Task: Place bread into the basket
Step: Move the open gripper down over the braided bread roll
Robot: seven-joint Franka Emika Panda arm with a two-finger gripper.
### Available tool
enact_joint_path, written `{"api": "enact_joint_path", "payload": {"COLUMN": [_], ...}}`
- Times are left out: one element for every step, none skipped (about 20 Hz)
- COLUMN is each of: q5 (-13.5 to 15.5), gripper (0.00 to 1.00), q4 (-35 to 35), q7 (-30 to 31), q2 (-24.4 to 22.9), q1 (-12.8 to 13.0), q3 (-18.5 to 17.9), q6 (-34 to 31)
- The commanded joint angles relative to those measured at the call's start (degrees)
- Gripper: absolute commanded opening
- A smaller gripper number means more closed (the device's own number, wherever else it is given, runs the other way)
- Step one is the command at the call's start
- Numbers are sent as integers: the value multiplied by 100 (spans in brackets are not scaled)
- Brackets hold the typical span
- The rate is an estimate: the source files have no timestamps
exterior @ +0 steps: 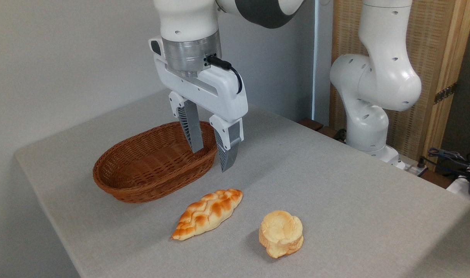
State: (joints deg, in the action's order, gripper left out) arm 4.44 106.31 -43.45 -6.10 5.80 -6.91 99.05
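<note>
While the gripper (213, 160) hangs open and empty above the basket (154, 164) rim's right end, the bread (207, 213) lies on open table (335, 200) just in front of the basket, a bun (281, 233) beside it.

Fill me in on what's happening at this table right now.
A white robot arm hangs its gripper open and empty above the table, by the right end of the wicker basket. The basket holds nothing. The braided bread lies on the table in front of the basket, untouched, with a round flower-shaped bun to its right. So the loaf is not yet picked up; nothing has gone into the basket.
</note>
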Motion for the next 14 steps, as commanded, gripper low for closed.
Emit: {"api": "enact_joint_path", "payload": {"q5": [-292,-294,-294,-303,-295,-294,-294,-294,-294,-294,-294,-294,-294,-294], "gripper": [100,100,100,100,100,100,100,100,100,100,100,100,100,100], "q4": [-93,-93,-93,-84,-93,-93,-93,-93,-93,-93,-93,-93,-93,-93], "q7": [-129,-137,-146,-146,-146,-146,-146,-146,-137,-137,-129,-137,-137,-146], "q2": [152,153,170,196,231,232,232,232,232,214,205,197,197,205], "q1": [26,18,17,17,17,26,26,26,26,35,35,35,35,35], "q3": [-83,-83,-109,-144,-153,-145,-144,-144,-144,-127,-118,-109,-109,-109], "q6": [105,115,124,141,141,141,141,141,141,133,133,133,124,124]}}
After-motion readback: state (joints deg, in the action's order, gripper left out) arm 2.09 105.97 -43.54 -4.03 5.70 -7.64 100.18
